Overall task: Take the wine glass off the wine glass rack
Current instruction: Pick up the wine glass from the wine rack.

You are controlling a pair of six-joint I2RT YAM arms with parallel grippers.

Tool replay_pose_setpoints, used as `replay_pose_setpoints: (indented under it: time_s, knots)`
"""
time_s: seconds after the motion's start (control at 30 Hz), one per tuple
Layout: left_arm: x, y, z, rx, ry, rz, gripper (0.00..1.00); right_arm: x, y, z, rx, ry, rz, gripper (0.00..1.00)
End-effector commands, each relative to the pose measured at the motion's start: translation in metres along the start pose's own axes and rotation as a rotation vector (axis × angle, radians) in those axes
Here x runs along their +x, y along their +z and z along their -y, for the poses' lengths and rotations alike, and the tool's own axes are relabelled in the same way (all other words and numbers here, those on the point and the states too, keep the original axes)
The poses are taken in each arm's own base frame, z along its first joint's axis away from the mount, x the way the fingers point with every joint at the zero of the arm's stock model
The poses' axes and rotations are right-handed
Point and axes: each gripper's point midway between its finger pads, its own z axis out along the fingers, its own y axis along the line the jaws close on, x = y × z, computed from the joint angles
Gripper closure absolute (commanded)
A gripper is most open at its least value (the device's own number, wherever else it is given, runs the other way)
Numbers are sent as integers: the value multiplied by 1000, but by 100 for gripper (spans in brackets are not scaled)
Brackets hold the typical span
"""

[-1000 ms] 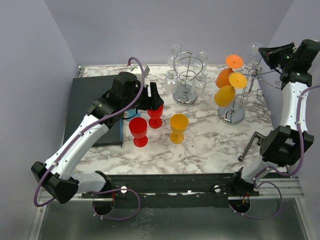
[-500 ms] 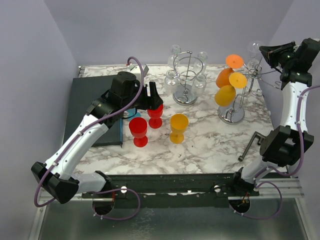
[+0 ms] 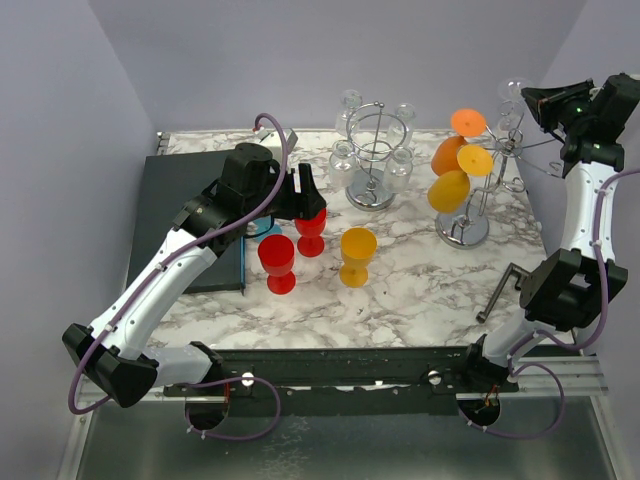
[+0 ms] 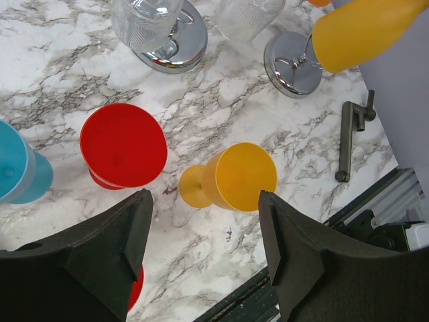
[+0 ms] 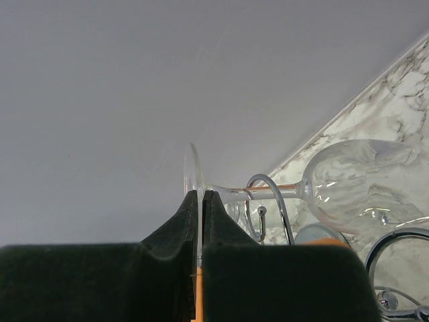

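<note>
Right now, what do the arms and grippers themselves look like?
The left arm and right arm have white links with chunky black joints and a purple cable looped alongside. The left gripper and right gripper each have two matte black wedge-shaped fingers. No markings visible.

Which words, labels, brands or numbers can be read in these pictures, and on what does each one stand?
None: no text can be read in any view. The clear wine glass, the wine glass rack, the yellow cup and the red cup bear no visible print, label or number.
</note>
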Motion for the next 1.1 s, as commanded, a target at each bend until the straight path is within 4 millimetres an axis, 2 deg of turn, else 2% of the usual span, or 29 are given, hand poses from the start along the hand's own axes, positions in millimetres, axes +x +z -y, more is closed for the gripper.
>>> replay_pose_setpoints:
  time_s: [0.0,0.27,0.5,0.83,1.07]
  knots:
    - [-5,-4,4,28,13,24,29,-16,-7,-25,-60,-41,66,99]
    - [-5,-3,5,37,10,22,29,-16,-23,-27,-37,-58,89,99]
    - [-4,-3,6,38,9,21,29,-13,-26,-26,-26,-57,83,99]
    - [-4,-3,6,41,5,20,29,4,-31,-24,-30,-60,4,99]
    - [-5,-3,7,42,4,22,29,18,-35,-30,-71,-63,-71,99]
